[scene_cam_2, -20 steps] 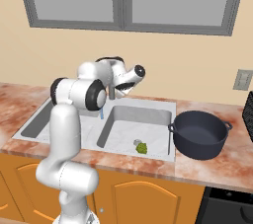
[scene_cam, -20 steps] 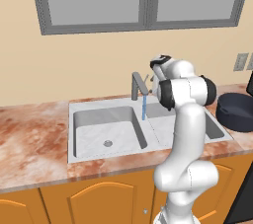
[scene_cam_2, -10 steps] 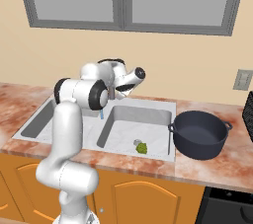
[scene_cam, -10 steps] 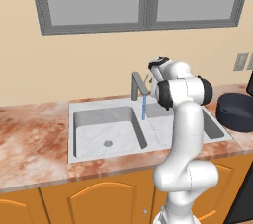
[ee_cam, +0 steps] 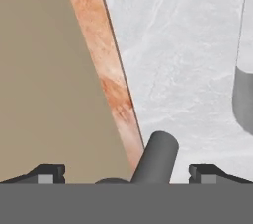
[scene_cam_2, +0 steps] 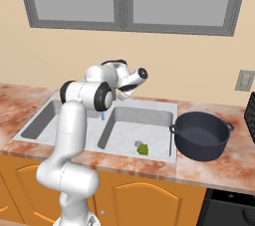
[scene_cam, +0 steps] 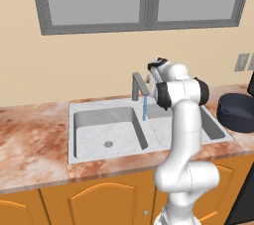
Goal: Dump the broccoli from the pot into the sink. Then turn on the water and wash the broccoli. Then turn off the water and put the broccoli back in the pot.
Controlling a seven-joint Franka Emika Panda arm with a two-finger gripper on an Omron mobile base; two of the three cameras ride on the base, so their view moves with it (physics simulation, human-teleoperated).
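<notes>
Broccoli (scene_cam_2: 143, 149) lying on the floor of the right basin of the sink (scene_cam_2: 164, 106), close to the front wall and just beside the drain; open basin floor behind it. Hidden by the arm in the left base view. Water (scene_cam: 144, 108) falling as a thin blue stream from the faucet (scene_cam: 139, 84), landing near the divider between the basins; barely glimpsed behind the arm from the right. Pot (scene_cam_2: 201, 134) upright on the counter (scene_cam_2: 224, 170) right of the sink, its near handle at the sink's rim, apparently empty. Gripper (ee_cam: 126, 173) up behind the faucet, near the back wall, jaws spread wide with a dark grey rod, probably the faucet handle, rising between the fingertips (ee_cam: 47, 172), not gripped. Left basin bare down to its drain in the left base view.
</notes>
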